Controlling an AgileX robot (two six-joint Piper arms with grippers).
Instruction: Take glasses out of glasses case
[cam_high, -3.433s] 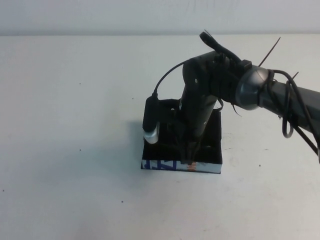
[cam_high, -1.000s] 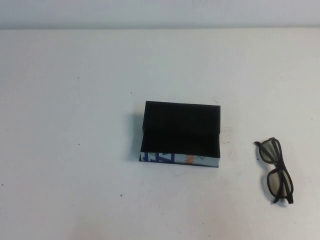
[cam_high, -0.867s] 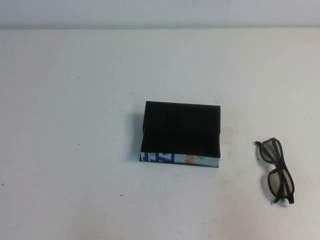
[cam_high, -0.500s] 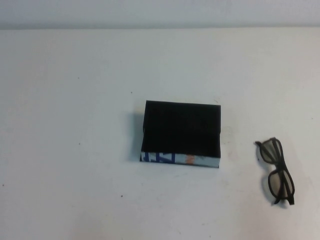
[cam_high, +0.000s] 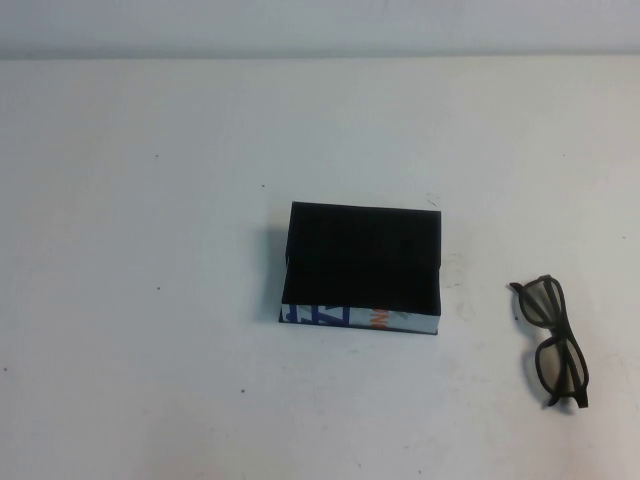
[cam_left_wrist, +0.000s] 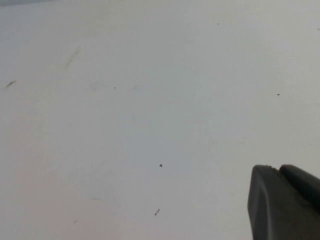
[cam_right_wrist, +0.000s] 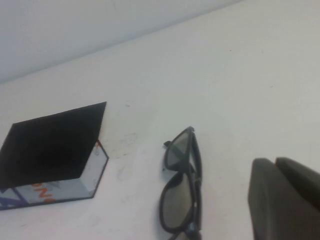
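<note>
Surface: white table (cam_high: 150, 380), bare apart from a few small dark specks, with a pale wall along its far edge
Glasses case: the glasses case (cam_high: 362, 266) sits near the middle of the table in the high view, open side up, black inside, its white side with blue and orange lettering facing the robot; nothing shows inside it; the right wrist view also shows it (cam_right_wrist: 50, 150)
Glasses: the glasses (cam_high: 552, 340) lie on the table to the right of the case, well apart from it, arms folded, one lens nearer the robot than the other; in the right wrist view they (cam_right_wrist: 182, 190) lie between the case and the gripper's dark tip
Left gripper: out of the high view; only a dark tip of the left gripper (cam_left_wrist: 285, 202) shows in its own wrist camera, above bare table; I cannot tell whether its fingers are open or closed
Right gripper: also out of the high view; a dark tip of the right gripper (cam_right_wrist: 285, 200) shows near the glasses without touching them; finger state cannot be told
Change: a few seconds earlier the right arm reached down into the case; since then the arm has left the high view and the glasses lie outside the case; over the last second the glasses and the case have kept their places
</note>
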